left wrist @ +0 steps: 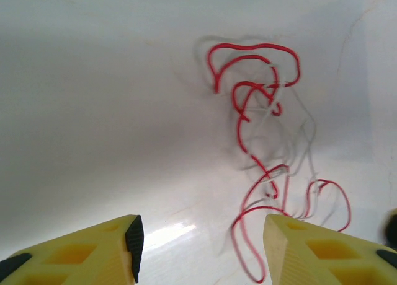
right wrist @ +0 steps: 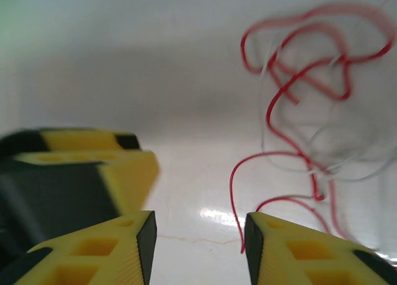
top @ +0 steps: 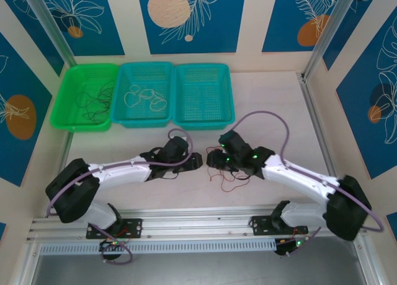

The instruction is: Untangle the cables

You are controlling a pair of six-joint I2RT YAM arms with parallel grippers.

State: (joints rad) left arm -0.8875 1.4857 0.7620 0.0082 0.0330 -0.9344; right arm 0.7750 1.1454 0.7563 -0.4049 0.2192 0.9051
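you're on the last colour, by the look of it: the dark cables (top: 96,102) lie in the green basket (top: 80,125) at the upper left of the top view and the cream cables (top: 144,98) in the middle teal basket (top: 141,121), while the red cables (top: 232,181) sit loose on the table (top: 279,111), low of centre and just below the right gripper (top: 214,162). the left gripper (top: 193,161) faces it from the left, the two close together at mid frame. in the left wrist view your left gripper (left wrist: 201,241) is spread wide and holds nothing, with the red loops running from upper centre down to the lower right, one loop close by its right-hand finger. in the right wrist view the right gripper (right wrist: 198,235) is parted a moderate way, also holding nothing, with a red strand dropping just inside its right-hand finger. pale grey lines beside the red could be shadows or a whitish strand; you can't tell here. next, you'll likely want one gripper to close on a single outer loop and the other to pin or take a separate strand, then draw them apart, probably toward the right teal basket (top: 205,122).
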